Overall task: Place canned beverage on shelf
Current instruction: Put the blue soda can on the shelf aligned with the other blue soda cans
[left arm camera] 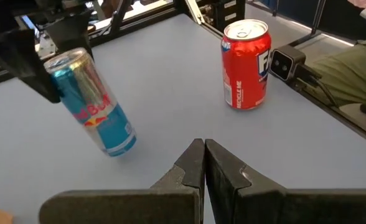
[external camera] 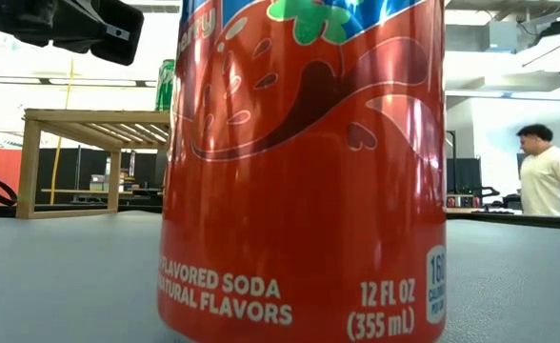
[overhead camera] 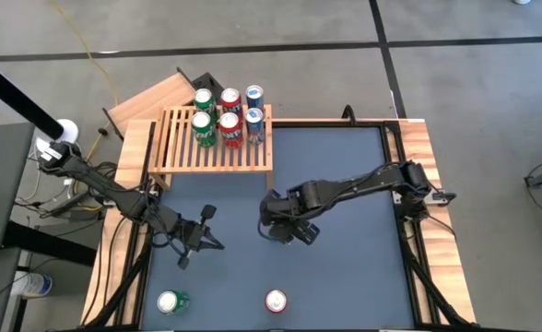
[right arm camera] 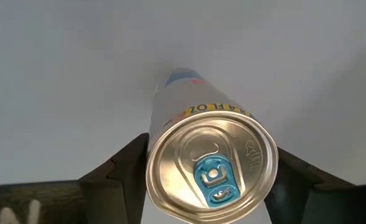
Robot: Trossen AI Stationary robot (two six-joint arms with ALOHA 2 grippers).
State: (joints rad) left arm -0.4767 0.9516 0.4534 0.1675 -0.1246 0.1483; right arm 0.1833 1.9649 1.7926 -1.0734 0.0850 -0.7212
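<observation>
Red soda can [external camera: 304, 171] stood at bench front edge; right gripper [overhead camera: 285, 228] clasped tilted blue can [left arm camera: 93, 102] mid-bench for shelf [overhead camera: 214, 152]; left gripper [overhead camera: 195, 242] clenched, empty.

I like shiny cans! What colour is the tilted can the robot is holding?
Blue and silver can, with red lettering; the left wrist view shows it best.

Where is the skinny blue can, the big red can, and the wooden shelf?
skinny blue can [left arm camera: 94, 102]: left wrist view, middle of its tilted side.
big red can [left arm camera: 246, 65]: left wrist view, middle of its side, standing upright.
wooden shelf [overhead camera: 217, 155]: high view, bare slats in front of the cans.
</observation>
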